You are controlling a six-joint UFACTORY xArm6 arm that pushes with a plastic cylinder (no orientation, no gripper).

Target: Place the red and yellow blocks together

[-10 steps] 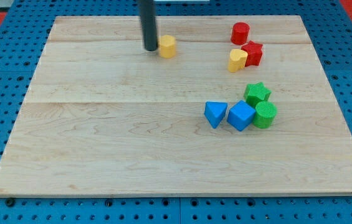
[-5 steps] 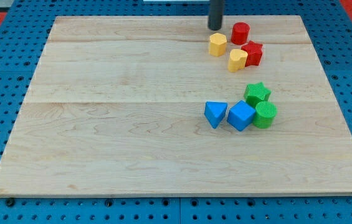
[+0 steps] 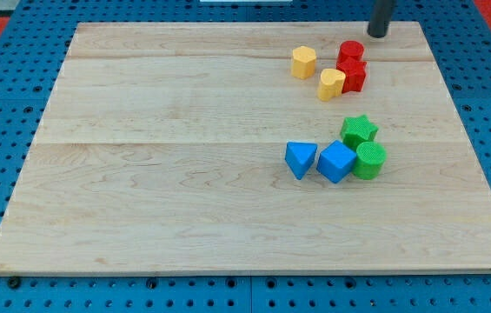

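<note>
Hovering near the board's far edge toward its right corner, my tip (image 3: 377, 35) holds nothing, being a bare rod, and touches no block. Just below it to the left, the red cylinder (image 3: 350, 52) sits against the red block (image 3: 353, 75), with the yellow heart-like block (image 3: 332, 83) touching that one. The yellow hexagonal block (image 3: 304, 62) stands slightly apart to the left. Closing that gap probably calls for a gentle rightward nudge from its left side. The far edge is close; the board's left half offers room.
</note>
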